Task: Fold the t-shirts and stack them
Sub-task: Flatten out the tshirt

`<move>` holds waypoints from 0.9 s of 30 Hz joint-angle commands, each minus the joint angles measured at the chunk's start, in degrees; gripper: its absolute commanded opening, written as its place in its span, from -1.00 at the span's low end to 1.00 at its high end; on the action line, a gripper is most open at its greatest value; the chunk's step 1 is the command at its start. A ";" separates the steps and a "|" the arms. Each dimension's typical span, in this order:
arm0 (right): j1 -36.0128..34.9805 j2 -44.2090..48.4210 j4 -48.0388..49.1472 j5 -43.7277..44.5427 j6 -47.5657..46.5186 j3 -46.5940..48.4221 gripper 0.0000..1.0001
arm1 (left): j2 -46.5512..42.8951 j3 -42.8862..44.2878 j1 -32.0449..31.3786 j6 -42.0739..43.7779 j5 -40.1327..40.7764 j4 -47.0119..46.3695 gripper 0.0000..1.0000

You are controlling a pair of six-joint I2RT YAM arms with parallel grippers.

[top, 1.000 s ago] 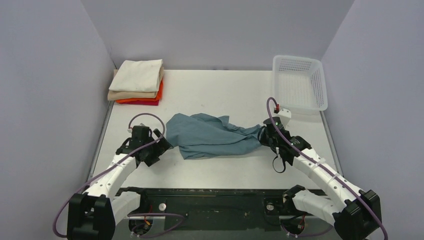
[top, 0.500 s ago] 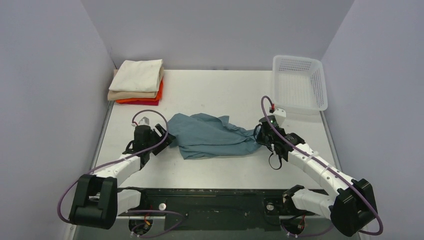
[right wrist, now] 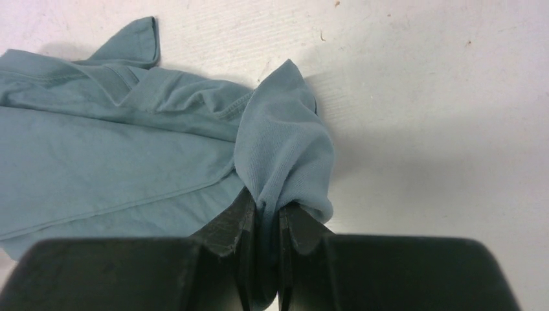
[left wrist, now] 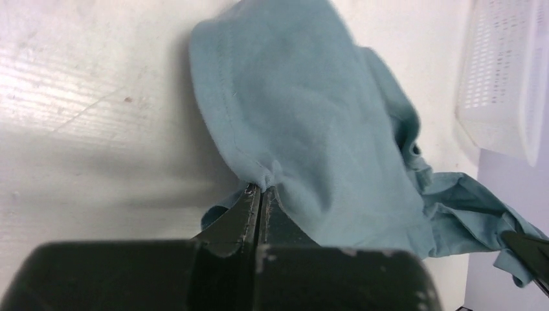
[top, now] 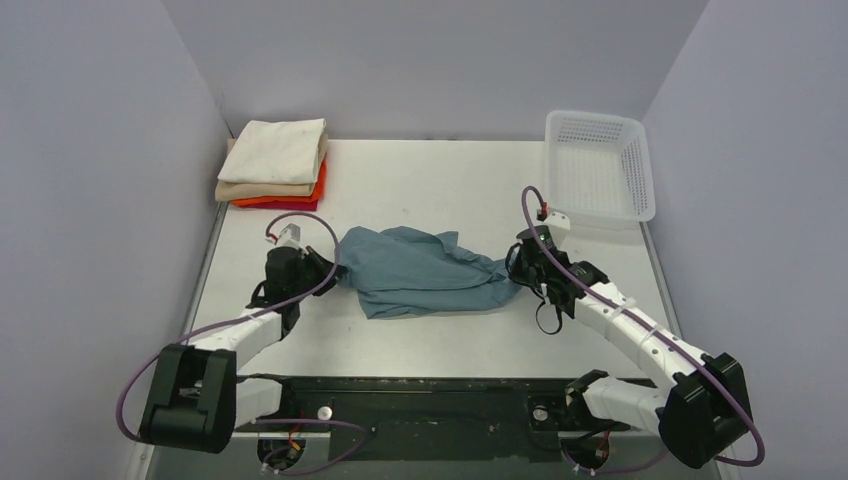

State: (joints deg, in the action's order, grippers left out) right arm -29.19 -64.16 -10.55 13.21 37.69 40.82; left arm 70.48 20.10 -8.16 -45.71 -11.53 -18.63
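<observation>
Shut tight, the left jaws, black fingers (left wrist: 236,223) pressed flat together with a small pucker of stitched hem of the teal t-shirt (left wrist: 311,123) pinched at the very tips. Clamped too, the right jaws, with a thick fold of the same cloth bunched between them and bulging out past the tips toward 12 o'clock in the right wrist view.

From above: left jaws at the shirt's 9 o'clock edge, right jaws at its 3 o'clock end, both raised a little off the bench (top: 440,185). Shirt crumpled rather than folded, lying on the bench near its middle, strung loosely along the 9-to-3 line between the two grips. Broad and rumpled toward 9 o'clock, narrowing to a twisted tail toward 3 o'clock.

Further out, at the bench's 10 o'clock corner, a stack of folded t-shirts (top: 275,165), well apart from the teal one: cream on top, tan under it, orange and red lowest, with the edges showing on the 3 and 6 o'clock sides. At 2 o'clock, a white perforated basket (top: 598,165) by the far right edge of the bench, well apart from the right jaws. Both arms reaching in from 6 o'clock, with a purple cable (top: 300,232) looped above each wrist.
</observation>
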 commanded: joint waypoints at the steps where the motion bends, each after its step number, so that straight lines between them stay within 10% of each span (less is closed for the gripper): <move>1: 0.17 1.78 -1.09 1.09 -0.72 3.89 -1.00 | -10.08 1.38 -0.06 1.36 -0.24 -0.75 -1.00; 10: -0.14 8.48 -4.30 -0.43 -5.52 14.24 -1.00 | -29.05 12.45 -1.70 0.73 2.91 13.10 -1.00; 27: -0.69 9.01 -14.97 -22.71 -6.73 67.38 -1.00 | -22.98 71.30 -2.52 8.49 5.81 31.12 -1.00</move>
State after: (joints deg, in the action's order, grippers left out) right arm -29.67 -53.89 -24.16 -0.43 29.93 97.95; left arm 45.74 80.97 -10.57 -39.20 -4.38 9.82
